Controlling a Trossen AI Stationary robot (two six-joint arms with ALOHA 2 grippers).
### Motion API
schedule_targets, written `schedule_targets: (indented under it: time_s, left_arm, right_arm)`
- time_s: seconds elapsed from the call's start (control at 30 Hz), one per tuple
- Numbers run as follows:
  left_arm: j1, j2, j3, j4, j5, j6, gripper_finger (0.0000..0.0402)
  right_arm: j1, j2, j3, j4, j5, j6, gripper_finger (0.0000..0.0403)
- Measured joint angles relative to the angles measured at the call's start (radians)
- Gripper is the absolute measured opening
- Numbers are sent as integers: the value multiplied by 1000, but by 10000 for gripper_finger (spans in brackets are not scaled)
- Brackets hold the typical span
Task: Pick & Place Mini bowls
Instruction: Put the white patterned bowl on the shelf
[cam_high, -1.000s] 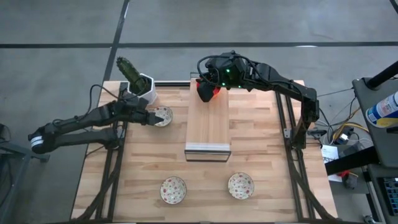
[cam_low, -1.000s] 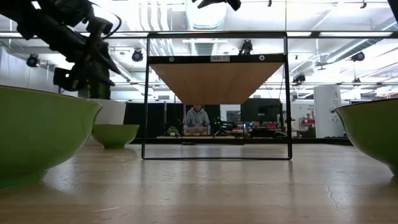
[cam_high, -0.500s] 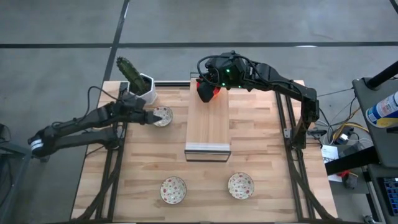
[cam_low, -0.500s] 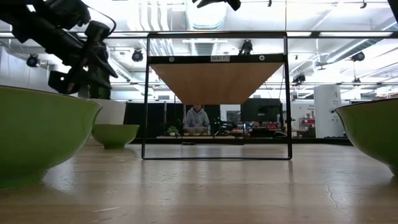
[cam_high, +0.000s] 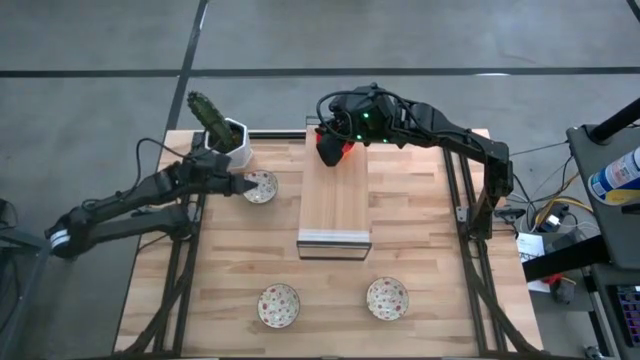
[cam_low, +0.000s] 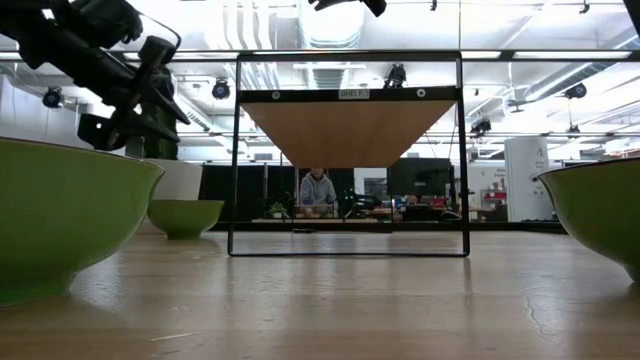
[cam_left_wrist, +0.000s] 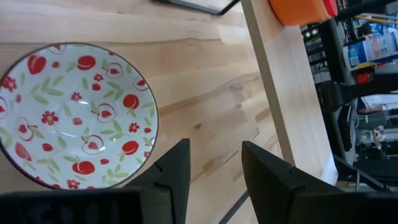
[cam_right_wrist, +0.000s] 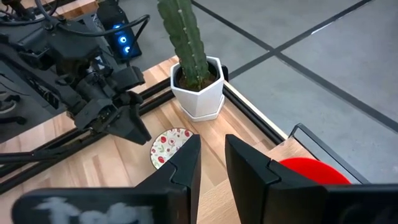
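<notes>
One floral mini bowl (cam_high: 260, 186) near table's (cam_high: 420, 240) left edge | light, rigid, slick, breakable; pinch rim | left gripper (cam_high: 240, 184) fingers apart beside it | right gripper (cam_high: 327, 148) over shelf's (cam_high: 335, 200) far end, fingers a narrow gap apart, clear of red bowl (cam_right_wrist: 314, 171)

Three white floral-patterned bowls are counted in the high view: one at left centre (cam_high: 261, 186), one at lower centre-left (cam_high: 278, 305) and one at lower centre-right (cam_high: 387, 298). Of the plain bowls, only two can be made out, a red one (cam_right_wrist: 314, 170) and an orange one (cam_left_wrist: 298, 10), each seen only partly at the far end of a single raised wooden platform (cam_high: 335, 200). One white pot with a cactus (cam_high: 227, 138) is counted in the upper left, and two dark arms are seen, one at each side.
</notes>
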Motion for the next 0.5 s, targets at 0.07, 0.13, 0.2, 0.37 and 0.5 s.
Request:
schedule_targets:
  time_s: [0.07,0.13,0.2,0.37,0.5]
  left_arm:
    - [12,0,0,-1,0,1,135]
    - [23,0,0,0,0,2,135]
    - [32,0,0,-1,6,2,135]
    - [52,0,0,-1,15,4,135]
    - [84,0,4,-1,14,-4,135]
  right_arm:
    - [0,0,0,0,0,0,68]
    - [2,0,0,0,0,0,68]
    - [3,0,0,0,0,0,68]
    - [3,0,0,0,0,0,72]
    - [3,0,0,0,0,0,71]
